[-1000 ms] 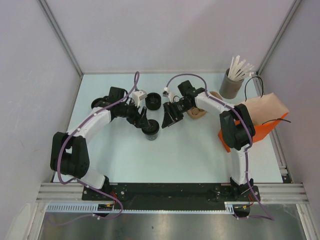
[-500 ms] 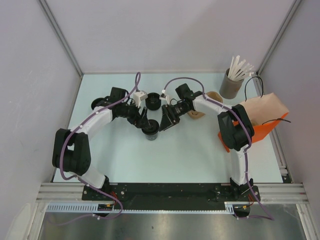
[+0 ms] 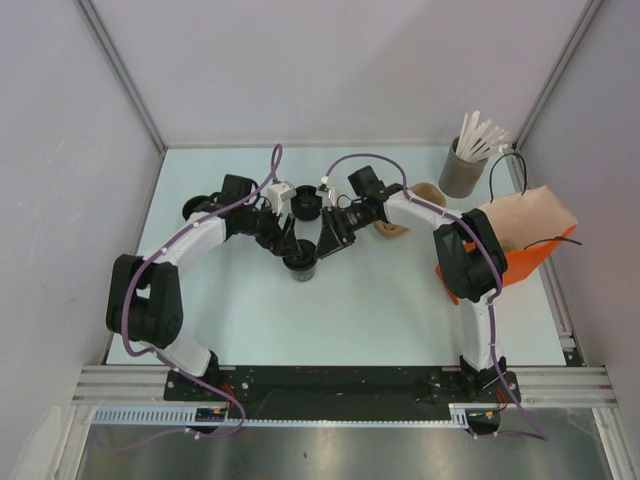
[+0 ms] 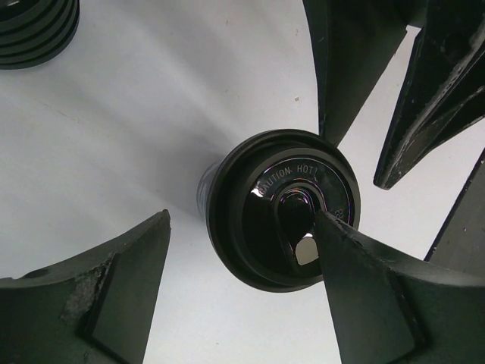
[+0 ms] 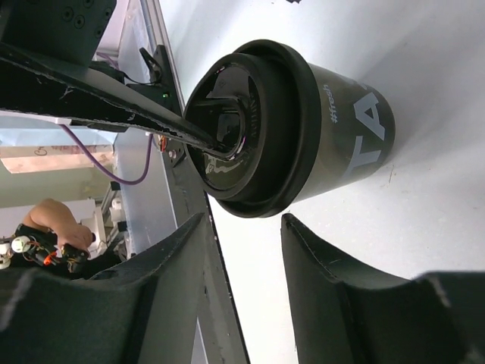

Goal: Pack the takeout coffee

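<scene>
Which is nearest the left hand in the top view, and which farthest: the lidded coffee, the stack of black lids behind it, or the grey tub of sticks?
From the left hand:
1. Lidded coffee, right at the hand, mid-table.
2. Stack of black lids, just behind, toward the back.
3. Grey tub, far right back corner.

Tabletop tally, by kind.
One small black lidded paper cup (image 3: pixel 301 262); two stacks of black lids; two tan rounded cardboard pieces (image 3: pixel 393 229) (image 3: pixel 431 191); one grey cylindrical tub (image 3: pixel 461 176) of white sticks (image 3: pixel 481 135), too bunched to count; one orange bag (image 3: pixel 525 262).
</scene>
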Motion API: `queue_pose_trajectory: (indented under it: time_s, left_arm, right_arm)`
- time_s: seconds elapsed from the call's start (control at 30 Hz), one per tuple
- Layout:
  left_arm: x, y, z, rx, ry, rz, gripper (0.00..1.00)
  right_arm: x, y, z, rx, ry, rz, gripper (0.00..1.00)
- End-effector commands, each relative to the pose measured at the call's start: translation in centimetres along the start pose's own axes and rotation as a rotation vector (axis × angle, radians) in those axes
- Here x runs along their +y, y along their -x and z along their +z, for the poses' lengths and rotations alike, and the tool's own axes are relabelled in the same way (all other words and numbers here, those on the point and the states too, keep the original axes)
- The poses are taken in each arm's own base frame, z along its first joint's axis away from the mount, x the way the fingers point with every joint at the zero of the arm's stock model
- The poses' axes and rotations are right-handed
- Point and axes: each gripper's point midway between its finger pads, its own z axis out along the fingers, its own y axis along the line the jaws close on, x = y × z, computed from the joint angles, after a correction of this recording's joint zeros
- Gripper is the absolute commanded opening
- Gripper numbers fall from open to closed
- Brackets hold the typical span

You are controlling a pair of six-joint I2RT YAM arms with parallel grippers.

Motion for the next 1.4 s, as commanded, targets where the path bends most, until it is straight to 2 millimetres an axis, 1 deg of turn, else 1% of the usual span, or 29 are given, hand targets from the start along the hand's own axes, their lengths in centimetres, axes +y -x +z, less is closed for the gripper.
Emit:
queue_pose_trajectory:
  time_s: [0.0,0.2,0.33,0.4,0.57,0.77,0.9,1.1,1.2,1.37]
  left_arm:
    - [0.0,0.7,0.2,-0.034,-0.020,0.035,0.81]
    - [0.1,0.3,0.3,-0.029,-0.017,0.028,0.81]
    - [0.2,0.2,0.3,-0.027,-0.013,0.028,0.81]
    - [0.3,0.1,0.4,-0.023,-0.007,0.028,0.81]
    - [0.7,-0.6,0.5,-0.007,0.014,0.026,0.81]
    - [1.0,-1.4,0.7,0.011,0.024,0.019,0.80]
    - [1.2,-1.8,0.9,0.020,0.028,0.015,0.78]
    - [1.3,-2.2,1.0,0.031,0.030,0.007,0.77]
    - [1.4,-2.7,1.1,0.043,0.034,0.009,0.77]
    - [1.7,-3.5,1.2,0.060,0.048,0.007,0.77]
  right_arm:
    - [-0.4,-0.5,0.8,0.014,0.014,0.015,0.47]
    - [-0.9,-1.1,1.3,0.029,0.003,0.025,0.43]
    - [-1.3,-1.1,1.5,0.027,-0.001,0.039,0.39]
    - [-1.1,-1.0,1.6,0.026,0.012,0.047,0.37]
    - [-0.8,-0.8,1.6,0.021,0.053,0.072,0.37]
    - [-1.0,-0.8,1.9,0.020,0.071,0.087,0.36]
    - [-1.4,-0.7,1.9,0.013,0.062,0.094,0.31]
    - [-2.2,-1.1,2.2,0.013,0.037,0.114,0.22]
    - [-2.8,-1.3,2.4,0.016,0.014,0.118,0.20]
    - [-3.7,-1.8,2.7,0.026,-0.030,0.122,0.20]
